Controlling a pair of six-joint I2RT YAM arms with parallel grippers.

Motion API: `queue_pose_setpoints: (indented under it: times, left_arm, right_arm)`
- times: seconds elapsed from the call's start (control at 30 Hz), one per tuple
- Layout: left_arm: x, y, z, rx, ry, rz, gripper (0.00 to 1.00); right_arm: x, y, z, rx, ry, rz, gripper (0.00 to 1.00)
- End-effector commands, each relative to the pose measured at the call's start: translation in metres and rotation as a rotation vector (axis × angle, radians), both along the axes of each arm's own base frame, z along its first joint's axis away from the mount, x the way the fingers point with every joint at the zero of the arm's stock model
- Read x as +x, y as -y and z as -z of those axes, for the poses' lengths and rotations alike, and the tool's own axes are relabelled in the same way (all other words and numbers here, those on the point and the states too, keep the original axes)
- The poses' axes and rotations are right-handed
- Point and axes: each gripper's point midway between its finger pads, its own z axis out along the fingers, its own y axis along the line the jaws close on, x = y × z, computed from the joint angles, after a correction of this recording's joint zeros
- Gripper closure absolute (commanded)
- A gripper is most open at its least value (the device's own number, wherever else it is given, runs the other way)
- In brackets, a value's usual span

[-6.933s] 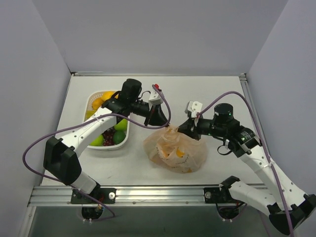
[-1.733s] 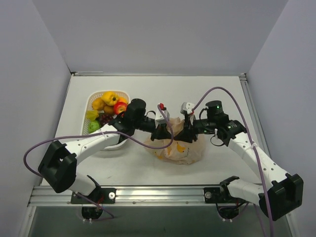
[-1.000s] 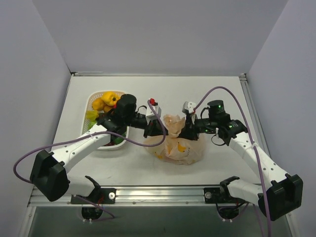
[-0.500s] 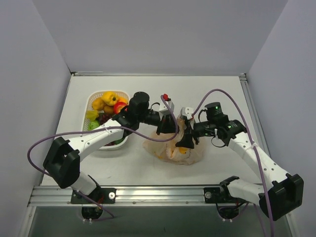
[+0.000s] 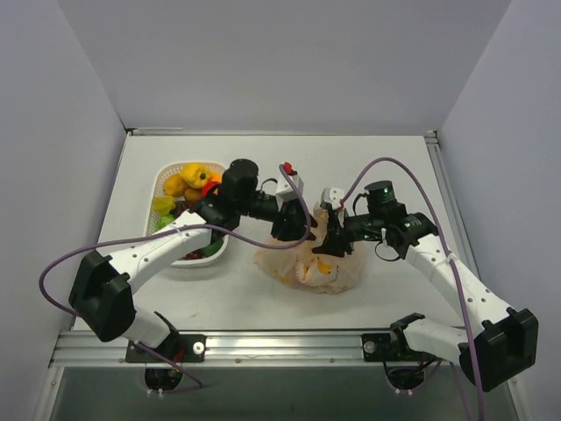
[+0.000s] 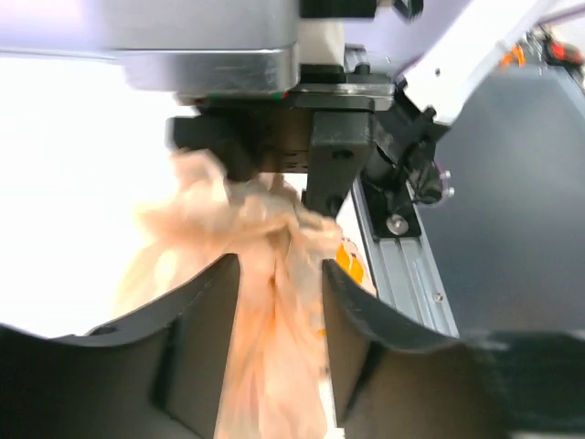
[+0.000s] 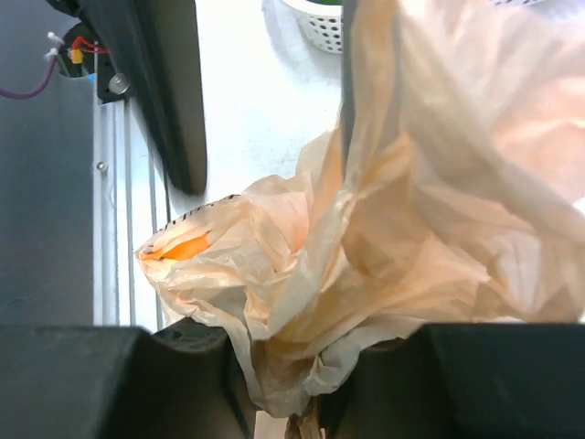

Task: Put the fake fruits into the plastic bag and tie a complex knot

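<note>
The plastic bag (image 5: 326, 270) sits slumped on the white table (image 5: 377, 162) at centre front, between the two arms, with its crinkled neck drawn up into a twisted bunch. Orange patches show through the film, but it is unclear whether they are fruit or print. The left gripper (image 5: 294, 231) is at the neck from the basket side, its fingers (image 6: 196, 315) spread, and a twisted strand of film runs between them. The right gripper (image 5: 326, 246) meets the neck from the opposite side. A wad of film fills the gap between its fingers (image 7: 475, 366), but I cannot tell whether they pinch it. Near the bag's left, the white lattice basket (image 5: 161, 180) holds fake fruits (image 5: 195, 174): yellow ones, a red apple (image 5: 213, 186) and a green fruit (image 5: 163, 207).
</note>
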Motion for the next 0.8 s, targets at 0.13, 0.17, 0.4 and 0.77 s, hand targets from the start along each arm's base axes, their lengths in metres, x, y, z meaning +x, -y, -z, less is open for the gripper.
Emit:
queue_pose_setpoints:
  times: [0.13, 0.17, 0.4, 0.77]
  left_arm:
    - [0.005, -0.064, -0.072, -0.063, 0.08, -0.081, 0.37]
    - [0.014, -0.069, -0.061, -0.024, 0.085, -0.138, 0.34]
    - [0.051, -0.072, -0.03, 0.085, 0.072, -0.198, 0.25]
    - [0.039, -0.047, -0.037, 0.031, 0.005, -0.001, 0.35]
  right_arm:
    - [0.004, 0.001, -0.018, 0.049, 0.072, -0.006, 1.0]
    - [0.004, 0.0, -0.02, 0.052, 0.079, -0.012, 1.0]
    - [0.002, -0.002, -0.031, 0.071, 0.156, -0.061, 1.0]
    - [-0.005, 0.003, -0.022, 0.025, 0.233, -0.11, 1.0]
